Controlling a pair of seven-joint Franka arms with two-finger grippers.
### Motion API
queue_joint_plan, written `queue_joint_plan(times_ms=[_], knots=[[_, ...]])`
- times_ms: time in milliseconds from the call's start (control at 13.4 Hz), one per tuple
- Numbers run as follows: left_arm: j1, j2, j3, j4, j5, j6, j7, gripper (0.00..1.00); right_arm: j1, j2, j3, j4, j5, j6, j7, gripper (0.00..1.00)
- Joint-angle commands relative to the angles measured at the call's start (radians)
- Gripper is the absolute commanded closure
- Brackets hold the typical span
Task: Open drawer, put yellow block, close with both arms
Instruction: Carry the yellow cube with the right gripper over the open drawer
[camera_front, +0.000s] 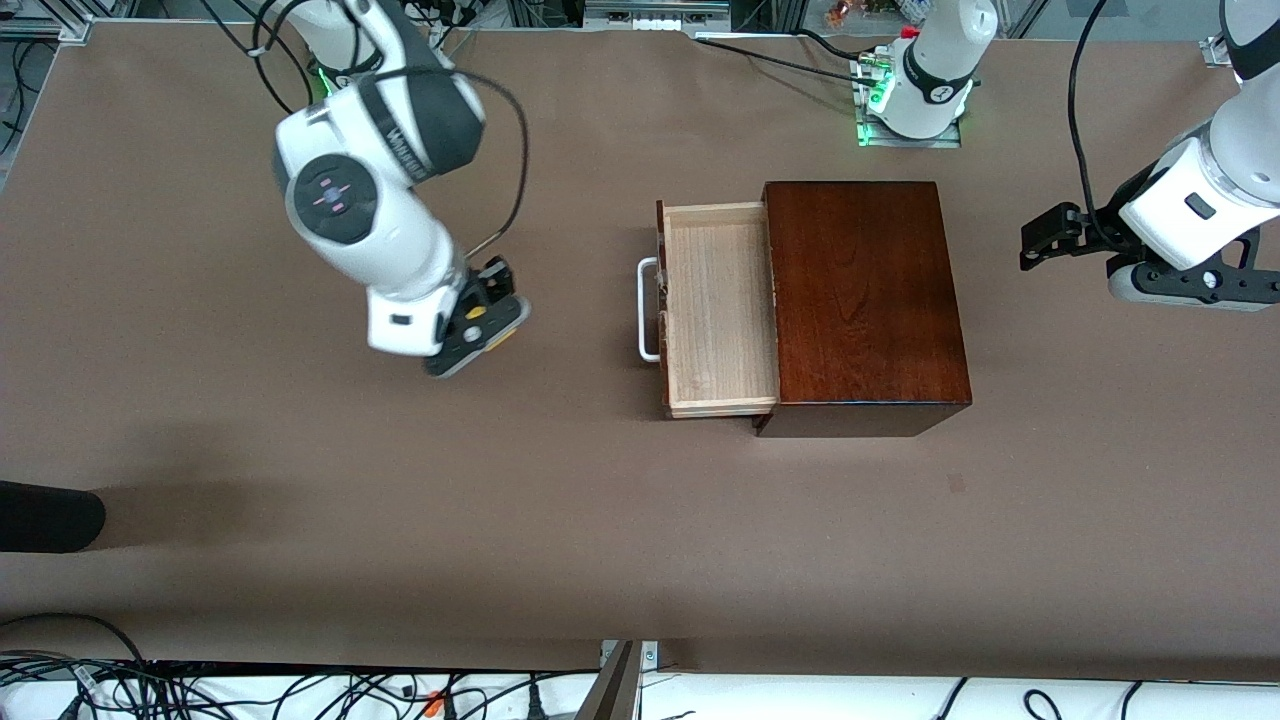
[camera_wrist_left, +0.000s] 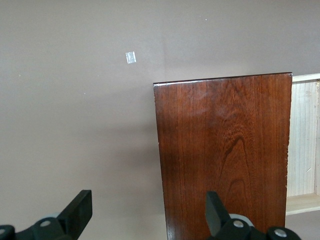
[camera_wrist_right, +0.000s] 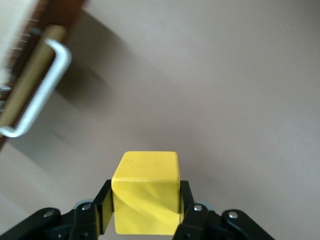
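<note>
Right gripper (camera_front: 478, 330), left-centre of the front view, hangs over bare table (camera_front: 300, 560), jaws clamped on the yellow block (camera_wrist_right: 146, 192): a small, bright, clean-edged cube. The drawer (camera_front: 718, 305), mid-frame, stands pulled open toward that gripper, pale tray empty, white handle (camera_front: 647, 310) facing it; the right arm is clearly nearer. Brown box (camera_front: 860, 300) beside it. Left gripper (camera_wrist_left: 147, 220), far right, waits with jaws apart.

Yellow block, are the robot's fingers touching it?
Touching. The right wrist view shows the right gripper with both fingers pressed against the sides of the yellow block.
</note>
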Motion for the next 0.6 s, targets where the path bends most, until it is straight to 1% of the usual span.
queue_joint_plan(times_ms=[0, 149, 298, 372, 521], knots=[[-0.010, -0.030, 0.025, -0.033, -0.011, 0.017, 0.044, 0.00, 0.114, 0.060, -0.008, 0.115, -0.037, -0.027, -0.021, 0.56], [-0.010, -0.030, 0.024, -0.033, -0.008, 0.019, 0.048, 0.00, 0.199, 0.113, -0.008, 0.211, -0.069, -0.022, -0.014, 0.58], [-0.010, -0.030, 0.025, -0.033, -0.002, 0.019, 0.070, 0.00, 0.271, 0.162, -0.009, 0.294, -0.077, -0.013, -0.011, 0.58], [-0.010, -0.030, 0.027, -0.031, -0.002, 0.019, 0.074, 0.00, 0.312, 0.178, -0.009, 0.324, -0.101, 0.004, -0.011, 0.58], [-0.010, -0.030, 0.024, -0.028, 0.027, 0.019, 0.072, 0.00, 0.378, 0.205, -0.011, 0.342, -0.128, 0.053, -0.011, 0.58]])
